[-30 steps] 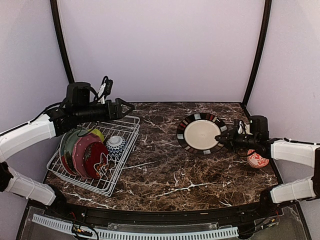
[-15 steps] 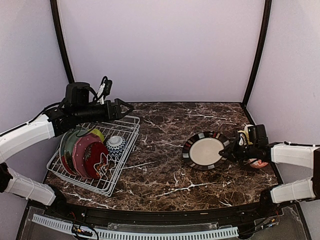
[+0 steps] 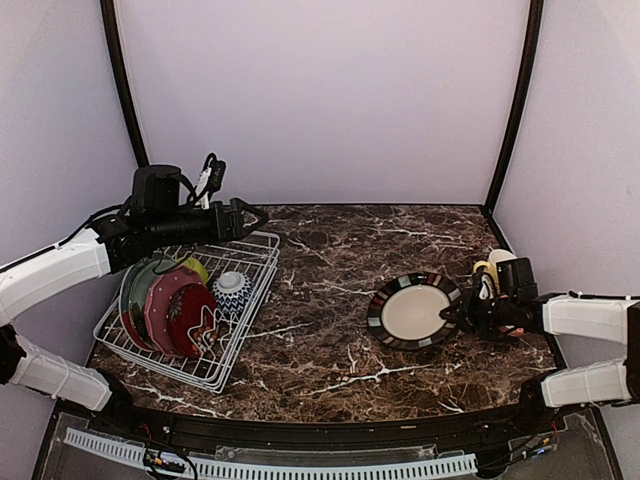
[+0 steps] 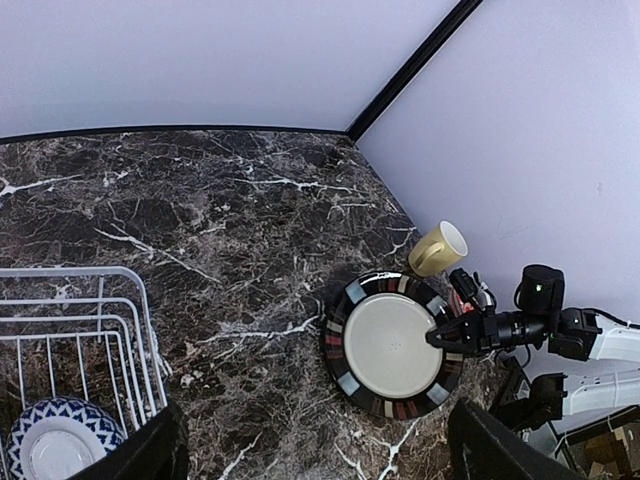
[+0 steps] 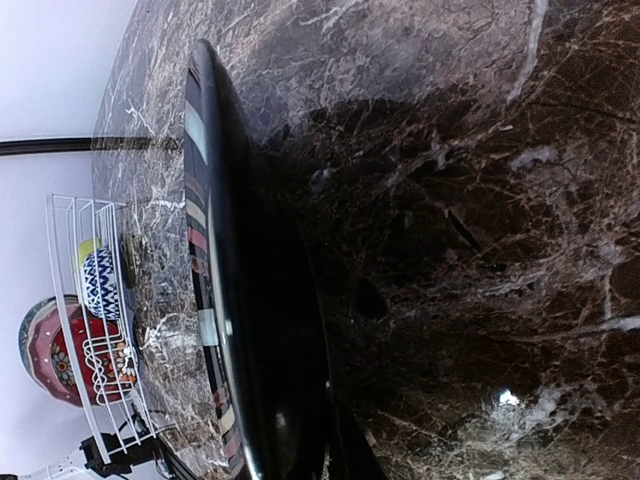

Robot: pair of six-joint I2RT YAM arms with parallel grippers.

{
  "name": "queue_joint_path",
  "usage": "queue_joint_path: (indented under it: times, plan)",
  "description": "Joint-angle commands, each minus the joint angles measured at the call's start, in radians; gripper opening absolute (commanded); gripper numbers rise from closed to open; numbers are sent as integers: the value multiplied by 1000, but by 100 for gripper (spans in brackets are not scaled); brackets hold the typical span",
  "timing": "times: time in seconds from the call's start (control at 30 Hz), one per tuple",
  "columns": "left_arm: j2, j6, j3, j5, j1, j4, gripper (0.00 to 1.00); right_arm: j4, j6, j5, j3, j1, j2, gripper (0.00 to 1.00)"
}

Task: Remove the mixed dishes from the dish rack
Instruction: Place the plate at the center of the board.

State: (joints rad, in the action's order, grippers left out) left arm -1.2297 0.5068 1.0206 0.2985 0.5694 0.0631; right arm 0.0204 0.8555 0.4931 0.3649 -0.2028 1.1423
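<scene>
The white wire dish rack point(image 3: 255, 262) stands at the left and holds a pale green plate point(image 3: 138, 276), a red-teal plate point(image 3: 163, 300), a dark red floral plate point(image 3: 192, 318), a lime-green bowl point(image 3: 196, 267) and a blue-white bowl point(image 3: 232, 291). My left gripper point(image 3: 252, 214) hovers open above the rack's far end. My right gripper point(image 3: 450, 313) is shut on the right rim of a striped-rim plate point(image 3: 411, 311), which lies almost flat, low on the marble. The left wrist view shows that plate point(image 4: 385, 345) from above. In the right wrist view the plate point(image 5: 235, 300) is edge-on.
A pale yellow mug point(image 3: 487, 270) stands upright behind my right gripper, near the right wall. A red-white bowl point(image 3: 517, 329) is mostly hidden by the right arm. Dark marble table point(image 3: 320, 340) spans between rack and plate.
My right gripper has carried the striped-rim plate down and toward the near right, from slightly tilted to nearly flat on the table. The left arm has not moved.
</scene>
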Motion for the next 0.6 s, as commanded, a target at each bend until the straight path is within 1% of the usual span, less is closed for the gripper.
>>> queue_joint_path:
  times: [0.0, 0.23, 0.33, 0.57]
  plan:
    - [11, -21, 2, 2, -3, 32, 89, -64, -2, -44, -24, 11, -27, 17]
    - [12, -27, 0, -2, -3, 37, 89, -24, -3, -105, -47, 11, -81, 30]
    - [9, -27, 2, 0, -3, 37, 89, 26, -8, -126, -42, 11, -107, 35]
    - [9, -48, 4, -13, -3, 65, 89, 136, -30, -162, -13, 11, -199, 54]
